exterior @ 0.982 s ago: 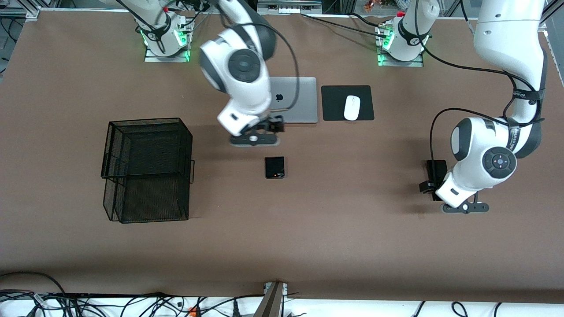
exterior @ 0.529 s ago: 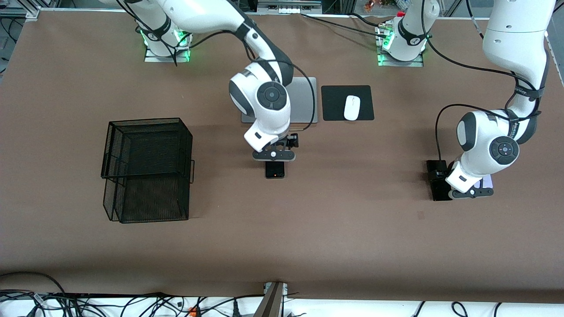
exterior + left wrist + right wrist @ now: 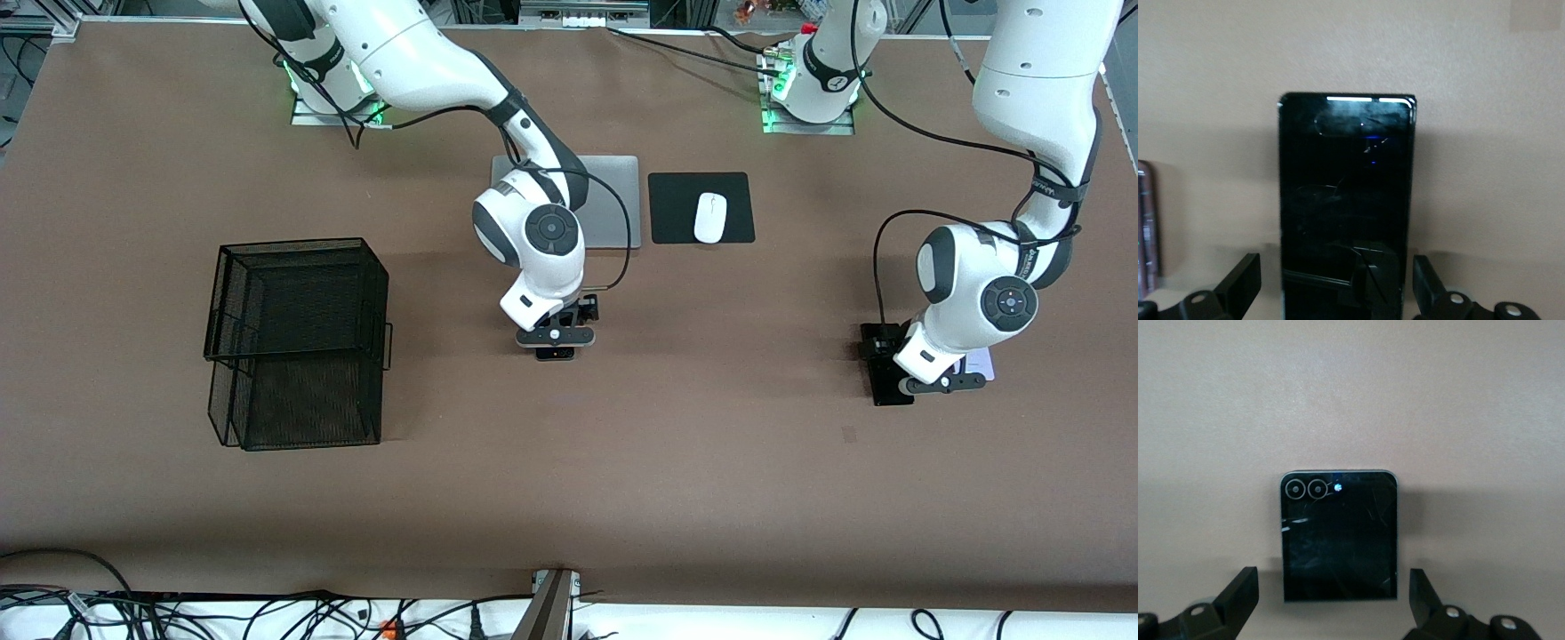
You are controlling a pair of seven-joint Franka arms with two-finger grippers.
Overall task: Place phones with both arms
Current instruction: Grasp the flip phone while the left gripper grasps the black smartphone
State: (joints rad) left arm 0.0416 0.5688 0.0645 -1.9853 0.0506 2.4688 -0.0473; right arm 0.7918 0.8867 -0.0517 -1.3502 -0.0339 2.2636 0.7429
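The small black folded phone (image 3: 555,355) (image 3: 1338,540) lies mid-table, mostly covered by the right arm's hand. My right gripper (image 3: 555,341) (image 3: 1333,599) hangs low over it, open, one finger (image 3: 1241,590) on each side of the phone's end and clear of it. The long slim black slab (image 3: 883,382) (image 3: 1346,187) lies toward the left arm's end of the table. My left gripper (image 3: 925,379) (image 3: 1337,280) is open and straddles the slab, its fingers (image 3: 1245,277) apart from its edges. The pale lilac-white phone (image 3: 980,363) (image 3: 1145,227) lies beside the slab.
A black wire basket (image 3: 298,342) stands toward the right arm's end of the table. A silver laptop (image 3: 615,200) and a white mouse (image 3: 709,217) on a black pad (image 3: 676,209) lie farther from the front camera than the phones.
The right arm swung from beside the laptop down over the folded phone. The left arm came down over the slab. Both grippers stayed open.
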